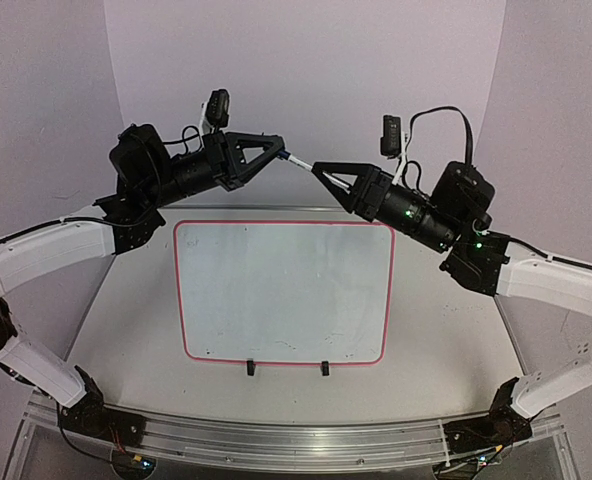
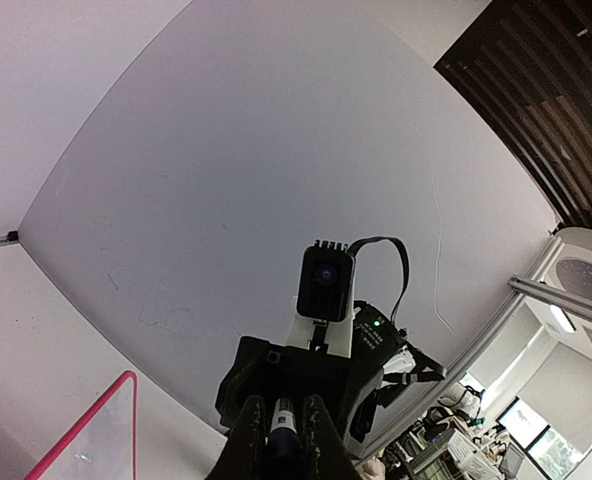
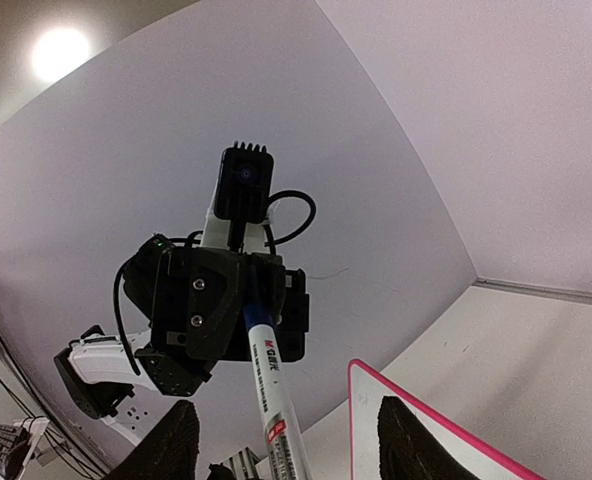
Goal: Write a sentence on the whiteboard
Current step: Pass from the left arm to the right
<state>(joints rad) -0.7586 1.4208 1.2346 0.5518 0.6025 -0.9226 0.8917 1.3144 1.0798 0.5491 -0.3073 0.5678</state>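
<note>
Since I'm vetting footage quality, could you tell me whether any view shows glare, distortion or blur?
Top external: evenly lit and sharp, only a faint sheen on the whiteboard. Left wrist: strong fisheye bending the wall at its edges, a bright window at lower right. Right wrist: a ceiling light flares at upper left, edges curve too, print on the marker is legible.

The whiteboard (image 1: 283,290) stood upright in the middle of the counter (image 1: 126,330), its long sides running from 9 to 3 o'clock. It was a white rectangle with rounded corners and a thin red-pink rim (image 1: 179,290). Two small black clip feet (image 1: 251,367) sat on its 6 o'clock edge. Its face was plain white with a few faint specks and smudges.
</note>
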